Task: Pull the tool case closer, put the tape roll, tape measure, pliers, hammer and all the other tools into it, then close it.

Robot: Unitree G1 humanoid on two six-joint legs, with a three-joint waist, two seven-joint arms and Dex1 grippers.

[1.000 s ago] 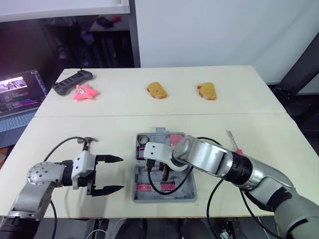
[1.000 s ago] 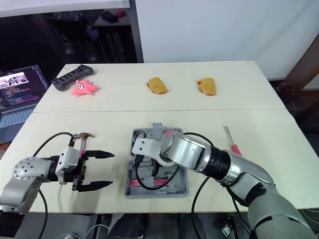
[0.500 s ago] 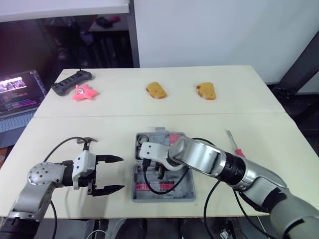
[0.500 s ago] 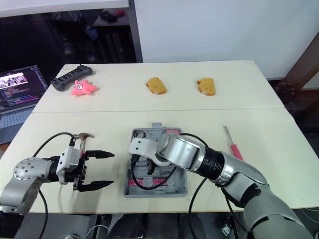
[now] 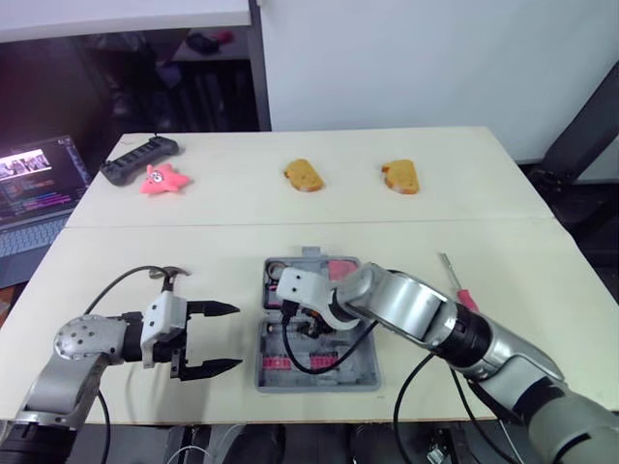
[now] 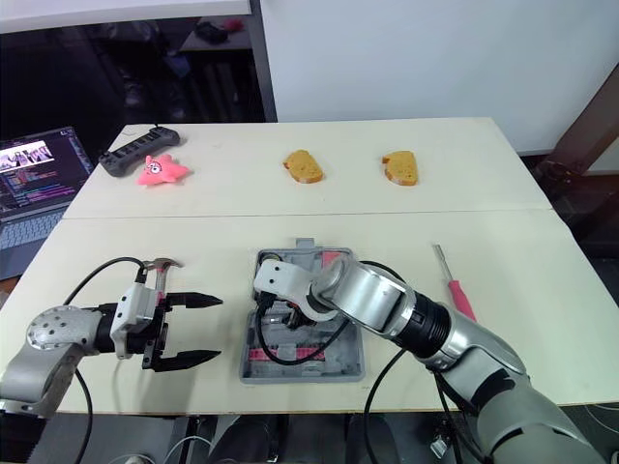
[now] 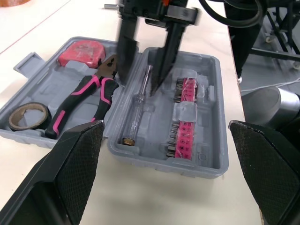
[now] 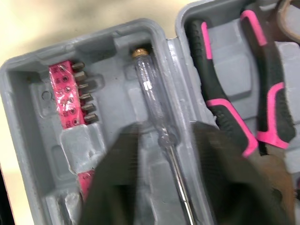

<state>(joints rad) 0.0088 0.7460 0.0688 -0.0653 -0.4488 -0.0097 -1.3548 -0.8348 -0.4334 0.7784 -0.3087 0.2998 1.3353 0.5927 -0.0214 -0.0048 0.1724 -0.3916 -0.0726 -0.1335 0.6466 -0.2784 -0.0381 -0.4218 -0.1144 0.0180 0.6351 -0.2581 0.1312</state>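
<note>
The grey tool case [image 5: 319, 379] lies open near the table's front edge. It holds a tape roll [image 7: 28, 115], a red tape measure [image 7: 84, 49], pink-handled pliers [image 8: 220, 112], pink bit strips and a clear-handled screwdriver [image 8: 150, 89]. My right gripper [image 5: 300, 329] hangs open just over the case's front half, its fingers either side of the clear screwdriver's shaft. My left gripper [image 5: 237, 336] is open and empty, left of the case and pointing at it. A hammer [image 5: 169, 275] lies behind the left gripper. A pink-handled screwdriver [image 5: 456, 287] lies on the table right of the case.
Two orange bread-like pieces [image 5: 305, 176] [image 5: 401, 177], a pink star toy [image 5: 164, 180] and a black power strip [image 5: 140, 158] lie on the far half of the table. An open laptop [image 5: 34, 184] stands off the left edge.
My right gripper has shifted slightly over the case's front half and has opened partway above the clear screwdriver. The left arm and the case have not moved.
</note>
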